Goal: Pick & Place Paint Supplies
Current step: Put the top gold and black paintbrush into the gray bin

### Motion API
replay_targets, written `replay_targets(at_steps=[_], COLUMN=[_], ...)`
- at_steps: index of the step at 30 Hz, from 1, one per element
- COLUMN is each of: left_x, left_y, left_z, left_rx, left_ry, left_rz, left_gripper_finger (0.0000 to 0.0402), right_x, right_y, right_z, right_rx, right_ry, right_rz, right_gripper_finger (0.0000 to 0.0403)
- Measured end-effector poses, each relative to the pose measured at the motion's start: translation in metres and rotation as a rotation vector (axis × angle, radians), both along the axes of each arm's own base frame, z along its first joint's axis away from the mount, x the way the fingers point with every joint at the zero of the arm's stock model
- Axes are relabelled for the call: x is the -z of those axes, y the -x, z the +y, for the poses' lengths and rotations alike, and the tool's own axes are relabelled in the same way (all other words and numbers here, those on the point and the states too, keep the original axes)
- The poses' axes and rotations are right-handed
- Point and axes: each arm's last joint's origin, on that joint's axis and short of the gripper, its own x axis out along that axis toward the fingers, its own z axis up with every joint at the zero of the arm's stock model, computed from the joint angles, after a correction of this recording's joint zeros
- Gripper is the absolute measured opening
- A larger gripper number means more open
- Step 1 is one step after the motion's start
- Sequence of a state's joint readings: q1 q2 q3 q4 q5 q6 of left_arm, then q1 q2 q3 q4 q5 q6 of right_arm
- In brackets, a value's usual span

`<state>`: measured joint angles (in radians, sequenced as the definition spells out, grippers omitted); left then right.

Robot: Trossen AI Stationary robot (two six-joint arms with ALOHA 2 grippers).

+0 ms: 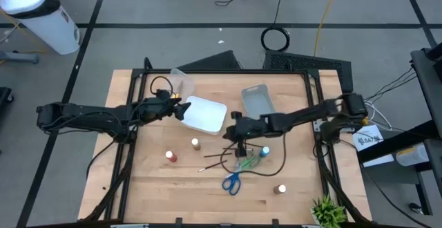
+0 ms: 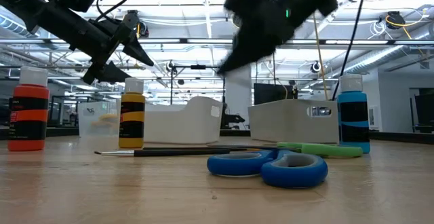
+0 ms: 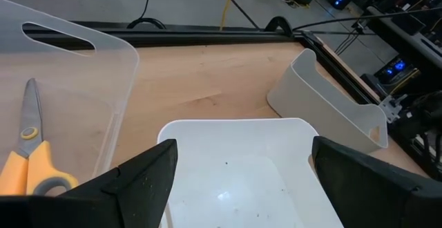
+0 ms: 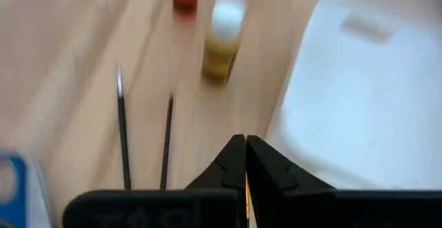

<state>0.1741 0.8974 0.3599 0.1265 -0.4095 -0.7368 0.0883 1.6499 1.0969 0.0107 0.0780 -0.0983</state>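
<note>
Pale wooden table point(image 1: 152, 186) with a white rectangular plastic bin point(image 1: 204, 113) mid-table. Left gripper point(image 1: 181, 108) hovering at that bin's edge, fingers spread wide, empty. Right gripper point(image 4: 245, 160) above the thin dark paintbrushes point(image 1: 219, 160), fingers pinched together on nothing visible. Blue-handled scissors point(image 2: 271, 166) near the front edge, green-handled scissors point(image 1: 246, 163) just behind. Yellow-handled scissors point(image 3: 27, 162) already in the clear plastic bin point(image 3: 103, 55). Small blue paint bottle point(image 2: 353, 121) beside the green pair.
</note>
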Motion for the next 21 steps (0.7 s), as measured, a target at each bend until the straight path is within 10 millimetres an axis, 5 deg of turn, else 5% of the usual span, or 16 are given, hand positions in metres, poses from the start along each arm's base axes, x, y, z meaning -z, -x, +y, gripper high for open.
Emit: replay_targets(at_steps=[5, 10, 17, 21], left_x=[0.000, 0.000, 0.000, 0.000], left_y=[0.000, 0.000, 0.000, 0.000], left_z=[0.000, 0.000, 0.000, 0.000], left_rx=[-0.001, -0.002, -0.001, -0.001], left_ry=[0.001, 0.004, 0.001, 0.000], left_rz=[-0.002, -0.004, -0.002, 0.002], left_gripper_finger=[0.0347, 0.0347, 0.0347, 0.0347], right_x=[-0.045, -0.074, -0.018, 0.016], right_y=[0.019, 0.043, 0.075, 0.095], right_z=[-0.010, -0.042, -0.097, -0.111], right_rx=[0.072, 0.298, 0.552, 0.656], right_ry=[0.016, 0.103, 0.037, -0.009], right_rz=[-0.135, -0.221, -0.262, -0.248], right_gripper_finger=[0.0000, 0.0000, 0.0000, 0.0000])
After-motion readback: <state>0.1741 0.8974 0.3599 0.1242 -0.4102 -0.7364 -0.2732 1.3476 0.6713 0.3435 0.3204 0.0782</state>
